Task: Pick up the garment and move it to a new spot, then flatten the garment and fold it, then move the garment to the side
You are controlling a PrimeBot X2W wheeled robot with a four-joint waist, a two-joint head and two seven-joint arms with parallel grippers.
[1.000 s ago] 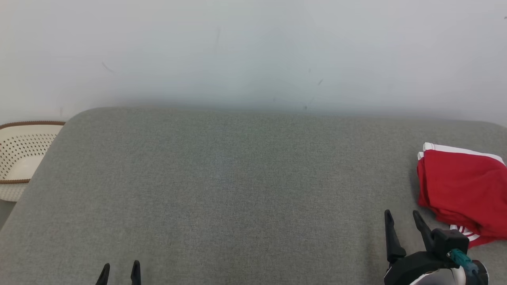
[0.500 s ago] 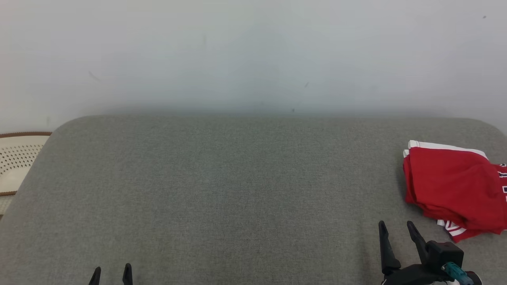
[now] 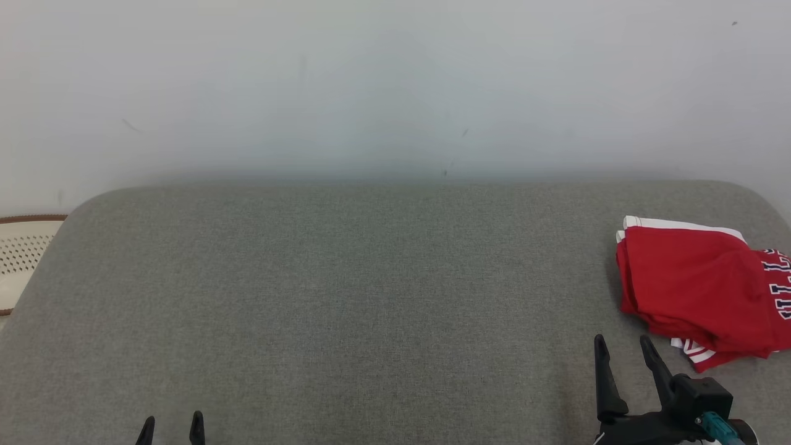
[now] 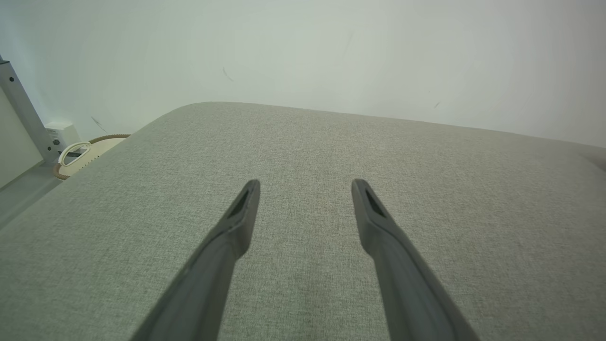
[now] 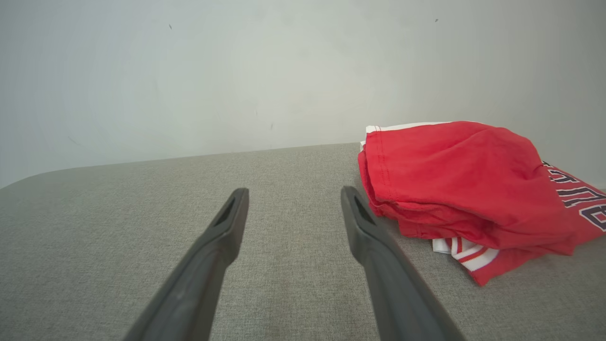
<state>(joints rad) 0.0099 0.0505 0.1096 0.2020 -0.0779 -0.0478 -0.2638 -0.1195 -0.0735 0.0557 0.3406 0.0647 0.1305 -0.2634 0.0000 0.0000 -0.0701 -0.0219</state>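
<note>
Red cloth with white trim and dark lettering, the garment [image 3: 698, 290] lies in a loose, roughly folded bundle on our right side of the grey fabric-covered table [image 3: 346, 296], close to the right edge. Our right gripper [image 3: 621, 340] sits just beside it, to its left and nearer to us. Its two fingers are spread apart and hold nothing, and they do not touch the cloth. Our left gripper [image 3: 172, 423] shows at the lower left, well apart from the garment, its fingers likewise spread wide over the grey fabric. A cream perforated basket [image 3: 21, 259] with a brown rim stands off the table's left end. We see a pale wall [image 3: 395, 80] rising behind the table.
</note>
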